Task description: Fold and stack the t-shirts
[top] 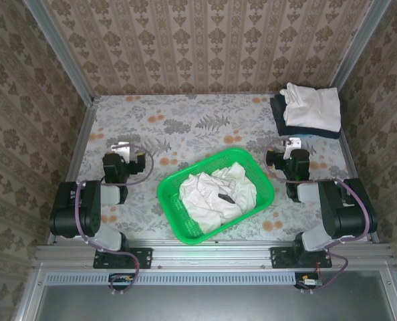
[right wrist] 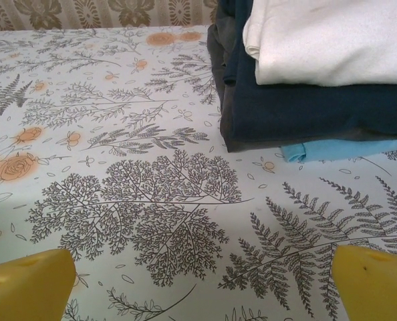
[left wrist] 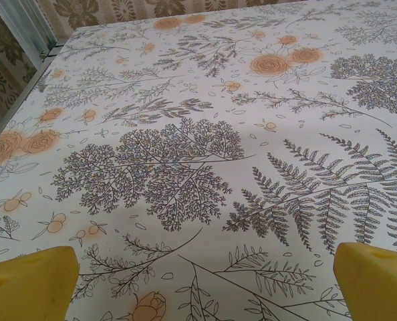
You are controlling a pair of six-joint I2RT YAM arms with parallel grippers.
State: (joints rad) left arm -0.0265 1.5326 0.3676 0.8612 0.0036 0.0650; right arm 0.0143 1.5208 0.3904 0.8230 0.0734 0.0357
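A crumpled cream-white t-shirt (top: 215,192) with a small dark tag lies in the green mesh basket (top: 175,204) at the table's middle front. At the back right corner a folded white t-shirt (top: 312,107) tops a dark navy folded one (top: 279,115); in the right wrist view the white one (right wrist: 325,40) rests on the navy one (right wrist: 305,110), with a light blue layer (right wrist: 345,148) under them. My left gripper (top: 120,148) is left of the basket, open, yellow fingertips (left wrist: 31,281) wide over bare cloth. My right gripper (top: 291,144) is open in front of the stack, fingertips (right wrist: 375,281) apart.
The table wears a floral tablecloth (top: 185,127). Metal frame posts and patterned walls close the sides and back. Bare cloth stretches across the back middle and left of the basket.
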